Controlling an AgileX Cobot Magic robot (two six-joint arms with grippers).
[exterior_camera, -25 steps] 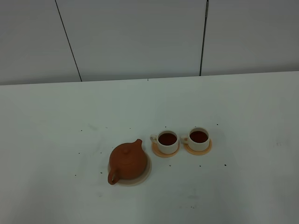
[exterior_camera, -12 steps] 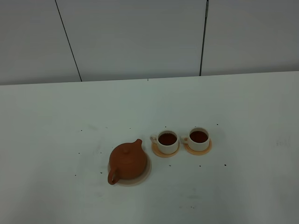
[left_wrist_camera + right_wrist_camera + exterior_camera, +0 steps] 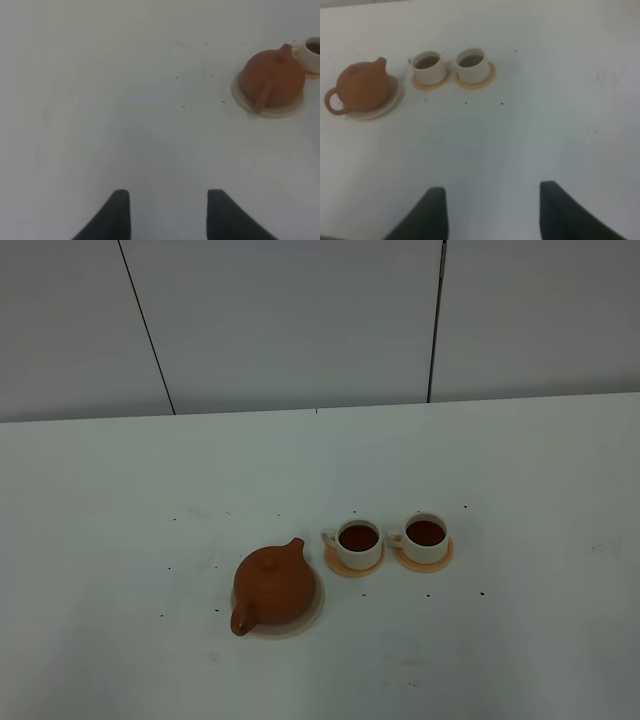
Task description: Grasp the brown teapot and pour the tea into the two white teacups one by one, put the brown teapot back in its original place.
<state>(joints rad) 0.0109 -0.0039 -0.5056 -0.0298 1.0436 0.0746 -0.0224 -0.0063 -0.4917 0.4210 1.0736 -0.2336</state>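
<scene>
The left gripper (image 3: 167,212) hangs over bare white tabletop (image 3: 125,125) with its two dark fingers (image 3: 117,215) spread wide and nothing between them. The right gripper (image 3: 492,212) is released in the same way, its dark fingers (image 3: 432,212) parted over empty surface. Neither arm shows in the exterior high view.

From the left gripper, the brown teapot (image 3: 272,80) sits well apart, far ahead and off to one side, with its loop handle turned back toward the gripper. From the right gripper, the teapot (image 3: 362,85) and the two white teacups (image 3: 429,67) (image 3: 471,65) also lie well apart, across a wide stretch of tabletop.

In the exterior high view the brown teapot (image 3: 272,585) stands upright on the pale beige trivet (image 3: 312,612), whose rim shows around its base. Its lid is on, its short spout points toward the cups and its handle points the opposite way.

Just beside the spout stands the nearer teacup (image 3: 358,543) on an orange coaster (image 3: 345,568); the second teacup (image 3: 425,537) stands just beside it on its own coaster (image 3: 440,560). Both cups hold dark brown tea, and their small handles point toward the teapot side.

The teapot is round, squat and reddish-brown, with a small knob on the lid, and it is much larger than the cups. Small dark specks dot the tabletop around the set.
</scene>
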